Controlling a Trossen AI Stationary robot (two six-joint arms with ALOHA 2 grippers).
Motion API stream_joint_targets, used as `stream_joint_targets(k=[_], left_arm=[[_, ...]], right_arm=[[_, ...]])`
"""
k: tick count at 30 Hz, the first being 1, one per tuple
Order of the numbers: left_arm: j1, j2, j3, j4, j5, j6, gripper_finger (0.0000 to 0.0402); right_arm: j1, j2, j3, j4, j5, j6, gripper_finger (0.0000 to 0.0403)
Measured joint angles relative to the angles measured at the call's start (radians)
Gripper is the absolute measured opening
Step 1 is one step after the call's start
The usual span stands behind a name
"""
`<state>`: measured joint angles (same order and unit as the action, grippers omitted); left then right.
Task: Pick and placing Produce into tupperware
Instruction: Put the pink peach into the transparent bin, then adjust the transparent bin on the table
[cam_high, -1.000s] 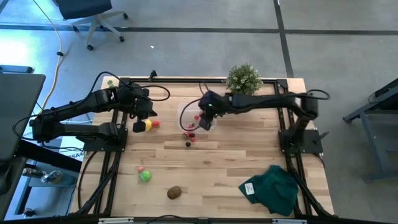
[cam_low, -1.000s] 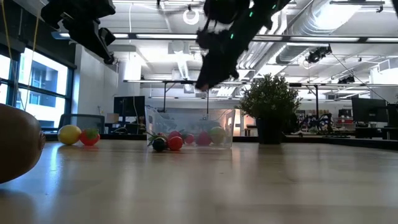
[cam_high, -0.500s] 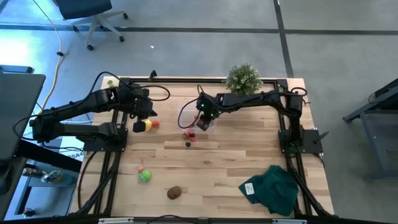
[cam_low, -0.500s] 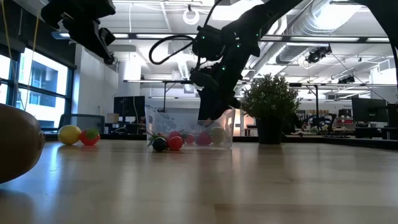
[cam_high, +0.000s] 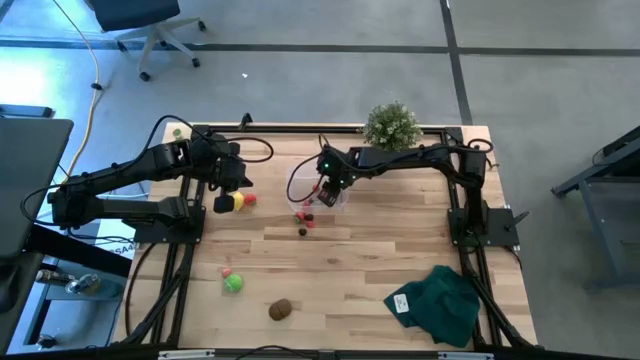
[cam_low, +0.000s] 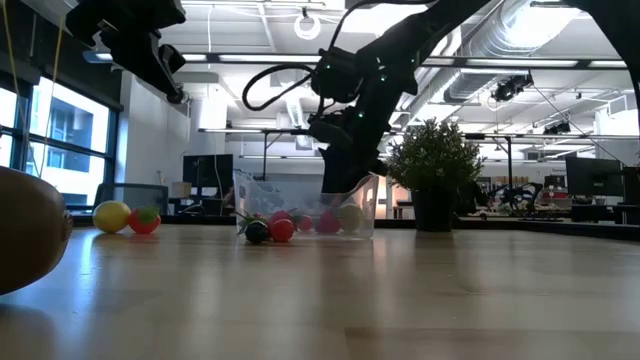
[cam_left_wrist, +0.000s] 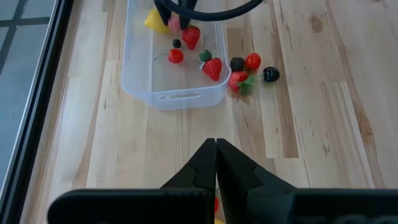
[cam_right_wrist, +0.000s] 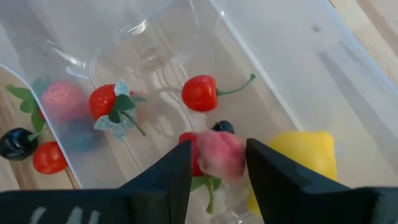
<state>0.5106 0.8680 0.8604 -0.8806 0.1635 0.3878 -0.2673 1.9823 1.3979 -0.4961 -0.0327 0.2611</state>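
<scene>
The clear tupperware (cam_high: 306, 185) stands at the table's far middle, holding a yellow lemon (cam_right_wrist: 305, 158), a cherry (cam_right_wrist: 199, 93), strawberries and a dark berry. My right gripper (cam_right_wrist: 219, 163) reaches down into it, opening around a pink fruit (cam_right_wrist: 221, 154). Red and dark berries (cam_left_wrist: 249, 71) lie on the wood beside the tupperware's near side. A green ball (cam_high: 233, 284) and a brown kiwi (cam_high: 280, 309) rest near the front edge. My left gripper (cam_left_wrist: 216, 149) is shut and hovers over a second lemon (cam_high: 237, 201) and a red fruit at the far left. My right gripper is letting go of the pink fruit (cam_right_wrist: 217, 149) between its two fingers (cam_right_wrist: 180, 171), one on each side of it. The fingers come from above, pointing down into the tupperware. The fruit sits low over the other fruits; whether it touches them cannot be told.
A bushy potted plant (cam_high: 391, 126) stands at the far edge, behind and to the right of the tupperware. A dark green cloth (cam_high: 440, 303) lies at the near right corner. A small red piece (cam_high: 226, 272) sits by the green ball. Bare wood spans the table's middle.
My right gripper has come down from above the tupperware until its fingers are inside it, carrying the pink fruit along. The tupperware and the loose fruits have stayed where they were.
</scene>
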Motion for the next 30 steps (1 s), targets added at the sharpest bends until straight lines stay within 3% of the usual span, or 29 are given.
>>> stream_joint_targets(k=[9, 16, 30], left_arm=[[0.000, 0.000, 0.000, 0.000, 0.000, 0.000, 0.0003], [0.000, 0.000, 0.000, 0.000, 0.000, 0.000, 0.0003], [0.000, 0.000, 0.000, 0.000, 0.000, 0.000, 0.0003]], right_arm=[[-0.001, 0.000, 0.000, 0.023, -0.014, -0.038, 0.0161], [-0.001, -0.030, 0.000, 0.051, -0.091, -0.043, 0.0160], [0.060, -0.221, 0.000, 0.008, 0.017, -0.193, 0.0154]])
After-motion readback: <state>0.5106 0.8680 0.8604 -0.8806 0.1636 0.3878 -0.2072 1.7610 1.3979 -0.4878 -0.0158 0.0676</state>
